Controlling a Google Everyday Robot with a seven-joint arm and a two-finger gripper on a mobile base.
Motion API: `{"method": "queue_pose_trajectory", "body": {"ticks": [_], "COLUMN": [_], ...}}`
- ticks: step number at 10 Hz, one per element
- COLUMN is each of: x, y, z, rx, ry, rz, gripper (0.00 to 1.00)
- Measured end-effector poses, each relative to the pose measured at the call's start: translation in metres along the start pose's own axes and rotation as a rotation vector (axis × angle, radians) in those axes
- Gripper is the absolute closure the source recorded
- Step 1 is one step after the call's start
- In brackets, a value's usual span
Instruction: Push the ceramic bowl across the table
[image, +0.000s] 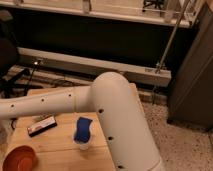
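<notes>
White plastic arm (100, 105) is the biggest thing we see. Its thick shell fills the pic from 5 o'clock up to centre, then a slimmer link w/ small dark holes runs out toward 9 o'clock and leaves the frame there. The gripper is out of view past that 9 o'clock edge, shut, but we can't tell if it holds anything.

Next is the light-wood plank table (60, 150), lower left, its far side partly covered by the arm. The ceramic bowl (20, 158), glossy orange-red, sits at the table's 7 o'clock corner, cut by the bottom edge, w/ nothing touching it. A white cup (82, 131) w/ a blue sponge sticking out stands at approx 2 o'clock from the bowl, well apart. A flat dark item (42, 125) w/ a pale strip lies at 10 o'clock from the cup.
</notes>
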Motion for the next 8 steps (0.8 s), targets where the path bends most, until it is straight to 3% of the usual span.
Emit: {"method": "queue_pose_trajectory", "body": {"ticks": [4, 8], "x": [-0.017, -0.022], "y": [0.005, -0.010], "z": [0.046, 0.074], "rx": [-0.025, -0.002], "ry": [-0.081, -0.138], "rz": [-0.079, -0.119], "gripper": [1.00, 1.00]}}
